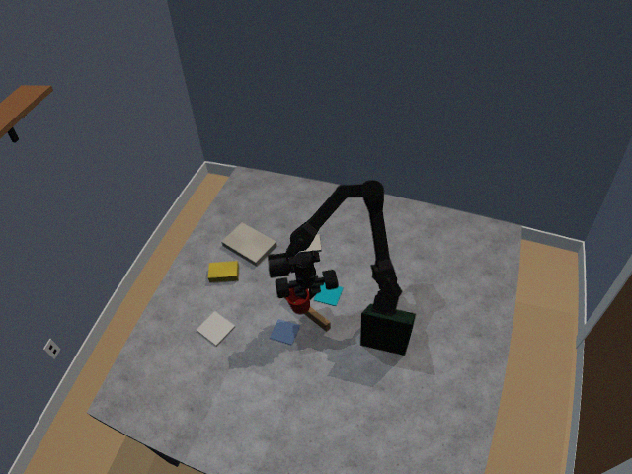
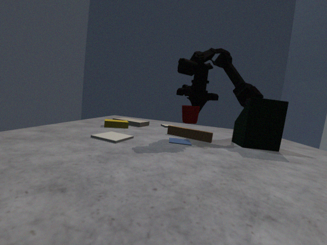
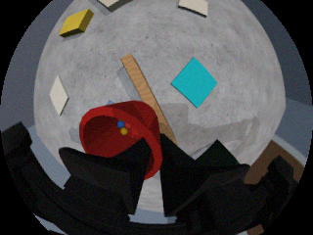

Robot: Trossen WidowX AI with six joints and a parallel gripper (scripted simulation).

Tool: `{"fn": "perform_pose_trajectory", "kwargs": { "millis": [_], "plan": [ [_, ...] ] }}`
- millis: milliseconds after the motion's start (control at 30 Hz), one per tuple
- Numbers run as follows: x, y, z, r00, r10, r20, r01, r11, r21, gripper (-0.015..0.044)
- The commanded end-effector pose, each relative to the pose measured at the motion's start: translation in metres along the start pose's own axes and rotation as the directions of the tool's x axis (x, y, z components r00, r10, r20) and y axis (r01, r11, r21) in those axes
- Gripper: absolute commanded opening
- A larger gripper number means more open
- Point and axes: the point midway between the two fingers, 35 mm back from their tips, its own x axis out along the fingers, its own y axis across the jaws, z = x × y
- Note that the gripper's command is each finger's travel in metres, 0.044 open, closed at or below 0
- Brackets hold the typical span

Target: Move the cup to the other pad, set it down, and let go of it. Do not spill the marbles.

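Cup [image 1: 299, 304] [image 2: 190, 114] [image 3: 105, 137], red and open-topped — held upright in the air above the bench [image 1: 285, 403] [image 2: 158, 197] [image 3: 98, 54], touching neither pad. Clamped at its wall by the jaws [image 1: 302, 295] [image 2: 199, 109], not released. Inside, down in the cup, a blue marble [image 3: 120, 124] and a yellow marble [image 3: 124, 131], close together; beside them some reddish shapes, too blurred to tell from the red wall.

Below, flat on the bench, a blue pad [image 1: 284, 332] [image 2: 180, 141] [image 3: 111, 102], mostly hidden behind the cup in the wrist view. Across from it a cyan pad [image 1: 328, 294] [image 3: 194, 82], in plain sight from above and from the wrist. Between the two pads, a long wooden bar [image 1: 319, 319] [image 2: 189, 133] [image 3: 147, 93], lower than the raised cup in the exterior view.

Farther out, a thin white tile [image 1: 215, 328] [image 2: 112, 137] [image 3: 59, 95] on the blue pad's side, well apart from the cyan one. Beyond, a yellow block [image 1: 222, 271] [image 2: 116, 123] [image 3: 76, 23], near a thick pale slab [image 1: 249, 242] [image 2: 137, 122] [image 3: 114, 4]. Partly behind the arm [image 1: 378, 224] [image 2: 235, 75] in the top view, another white tile [image 1: 315, 242] [image 2: 165, 125] [image 3: 194, 7]. At the arm's foot, a dark boxy base [image 1: 386, 330] [image 2: 261, 123] [image 3: 217, 154].
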Motion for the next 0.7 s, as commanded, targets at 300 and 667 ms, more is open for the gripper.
{"fn": "perform_pose_trajectory", "kwargs": {
  "millis": [300,667],
  "plan": [
    [0.0,-0.021,0.016,1.0,-0.005,0.003,0.005,1.0,-0.004,0.0],
    [-0.001,-0.036,0.028,1.0,-0.005,0.003,0.005,1.0,-0.004,0.0]
  ]
}}
